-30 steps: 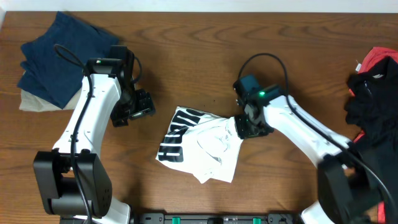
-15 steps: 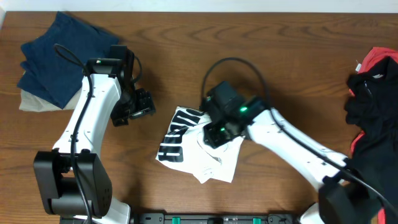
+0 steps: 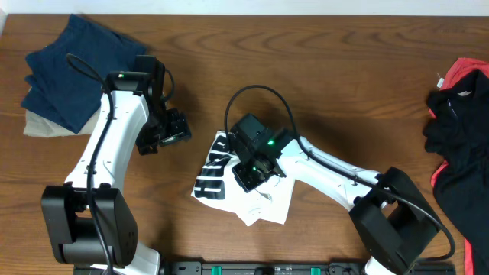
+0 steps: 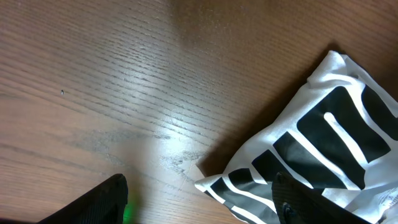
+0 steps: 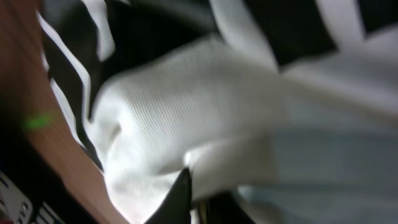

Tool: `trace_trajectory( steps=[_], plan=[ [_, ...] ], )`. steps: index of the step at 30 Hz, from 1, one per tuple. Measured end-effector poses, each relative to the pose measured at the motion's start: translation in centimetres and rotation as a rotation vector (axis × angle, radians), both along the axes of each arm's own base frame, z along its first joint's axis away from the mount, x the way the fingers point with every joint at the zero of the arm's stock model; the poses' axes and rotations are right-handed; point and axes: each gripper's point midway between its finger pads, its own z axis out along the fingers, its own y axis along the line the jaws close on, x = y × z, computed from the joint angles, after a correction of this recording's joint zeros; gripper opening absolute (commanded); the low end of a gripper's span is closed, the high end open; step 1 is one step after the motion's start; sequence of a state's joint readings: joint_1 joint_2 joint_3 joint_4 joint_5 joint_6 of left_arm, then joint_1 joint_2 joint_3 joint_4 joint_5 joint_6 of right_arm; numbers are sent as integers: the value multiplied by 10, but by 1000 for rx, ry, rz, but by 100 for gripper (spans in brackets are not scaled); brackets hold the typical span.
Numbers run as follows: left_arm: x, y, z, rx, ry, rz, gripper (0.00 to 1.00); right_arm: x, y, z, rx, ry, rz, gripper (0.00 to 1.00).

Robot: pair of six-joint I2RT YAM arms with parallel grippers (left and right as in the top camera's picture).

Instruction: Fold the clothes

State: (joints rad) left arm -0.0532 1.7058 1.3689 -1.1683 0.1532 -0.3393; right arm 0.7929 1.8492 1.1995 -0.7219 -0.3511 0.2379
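Overhead, the T-shirt (image 3: 263, 205) lies long axis far-to-near, lettering leftward, right pincer (image 3: 246, 177) clenched on it, left pincer (image 3: 182, 131) released.

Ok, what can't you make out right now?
- Right gripper: fingertips hidden overhead under its own wrist; right wrist view is blurred, so a pinch on the T-shirt is unconfirmed.
- Lettering: overhead, partly under the arm; left wrist view cuts it off.
- Black and red clothes: cut by overhead's right edge.
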Motion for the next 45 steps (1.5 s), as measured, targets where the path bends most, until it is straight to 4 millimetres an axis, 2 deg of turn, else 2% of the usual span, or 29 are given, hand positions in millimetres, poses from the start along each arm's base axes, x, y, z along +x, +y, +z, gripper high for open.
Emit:
trace_trajectory(
  steps=[3,9,12,15,16,18,25,28,30,33,37,41,45],
  plan=[
    [0,0,0,0,-2,0,75,-4,-14,4,-34,38,-24,1],
    [0,0,0,0,-2,0,75,-7,-52,25,-103,103,-103,1],
    [0,0,0,0,-2,0,75,-19,-76,22,-222,141,-144,2],
    [0,0,0,0,-2,0,76,-19,-91,16,-304,127,-187,21],
    [0,0,0,0,0,0,76,-20,-96,13,-325,122,-189,22],
    [-1,0,0,0,5,0,76,-22,-102,10,-355,123,-201,18],
    [-8,0,0,1,33,-3,76,-26,-121,9,-426,146,-235,18],
    [-10,-4,0,1,39,-16,76,-17,-134,17,-421,144,-301,26],
    [-11,-12,1,-15,39,-42,76,-7,-139,30,-386,108,-344,32],
    [-12,-32,1,-50,31,-107,76,5,-143,54,-314,35,-371,29],
    [-13,-56,-3,-77,14,-181,76,3,-132,71,-212,26,-307,27],
    [-20,-77,-16,-88,8,-254,77,-9,-120,67,-164,65,-243,26],
    [-27,-91,-33,-91,0,-312,77,-10,-113,41,-157,54,-233,21]
  ],
)
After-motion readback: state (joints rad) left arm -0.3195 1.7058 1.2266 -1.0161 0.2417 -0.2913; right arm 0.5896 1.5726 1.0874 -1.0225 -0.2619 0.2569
